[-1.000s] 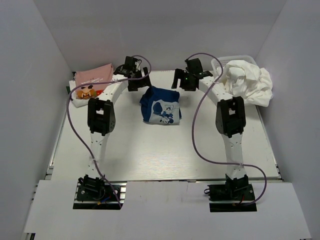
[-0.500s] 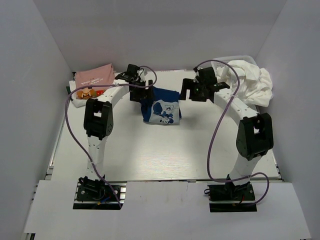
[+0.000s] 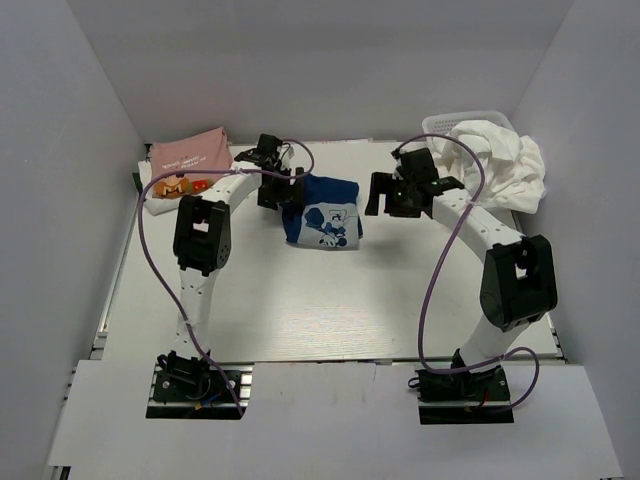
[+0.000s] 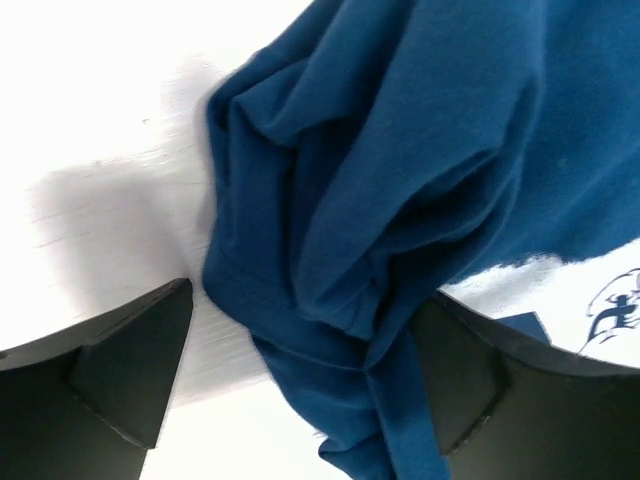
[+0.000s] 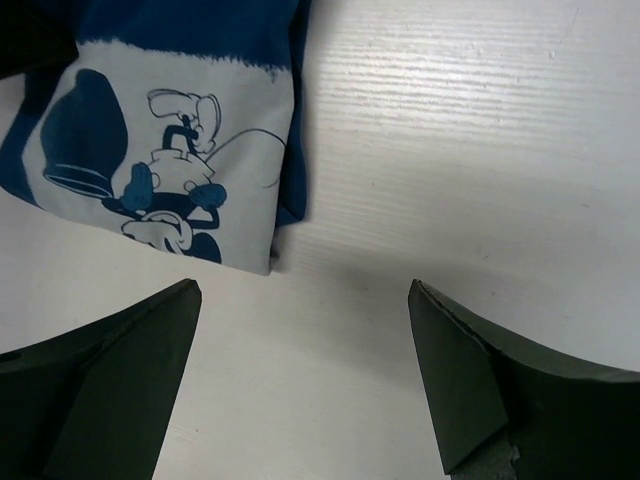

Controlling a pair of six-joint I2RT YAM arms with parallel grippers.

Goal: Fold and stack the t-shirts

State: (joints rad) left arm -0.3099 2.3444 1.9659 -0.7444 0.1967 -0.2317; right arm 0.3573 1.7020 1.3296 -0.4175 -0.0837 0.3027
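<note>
A navy blue t-shirt (image 3: 322,208) with a pale cartoon print lies bunched on the table at mid back. My left gripper (image 3: 278,190) is at its left edge, open. In the left wrist view a fold of the blue t-shirt (image 4: 400,150) sits between the wide-apart fingers of the left gripper (image 4: 300,370), touching the right one. My right gripper (image 3: 392,197) hangs open just right of the shirt. The right wrist view shows bare table under the right gripper (image 5: 305,370), with the blue t-shirt's print (image 5: 170,170) at upper left.
A folded pink t-shirt (image 3: 187,150) lies at the back left, with a cartoon print (image 3: 176,185) and white cloth at its near edge. White t-shirts (image 3: 497,165) are heaped over a white basket (image 3: 440,124) at the back right. White walls stand close on both sides.
The right arm swung its elbow out to the right and the right gripper came nearer, beside the blue shirt. The left gripper moved in onto the shirt's left edge.
</note>
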